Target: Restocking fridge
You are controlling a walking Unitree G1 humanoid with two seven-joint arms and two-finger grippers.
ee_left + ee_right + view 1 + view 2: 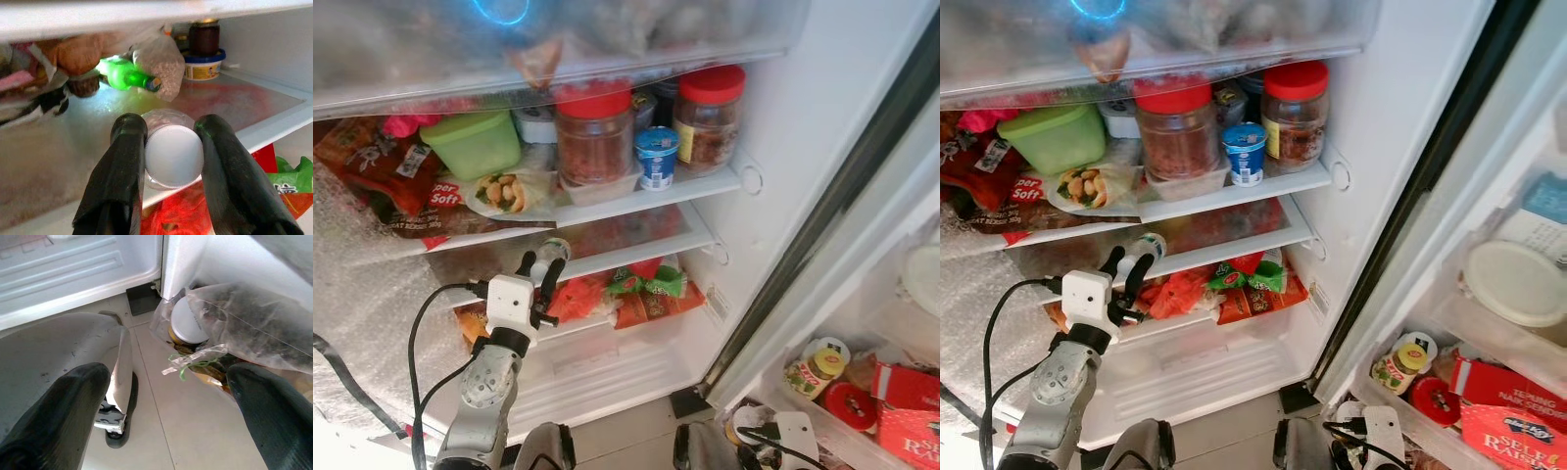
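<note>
A clear bottle with a white cap lies cap toward me at the front edge of the fridge's middle glass shelf. My left gripper is shut on the bottle, with one black finger on each side of its cap end. Deeper on that shelf lie a green bottle, a bag of grains and a tub. Low by the fridge door, my right gripper hangs open over the floor with nothing between its fingers.
The shelf above carries two red-lidded jars, a green container and a yoghurt cup. Snack packets lie below the middle shelf. The open door's shelf holds jars and red boxes. A plastic bag hangs by my right gripper.
</note>
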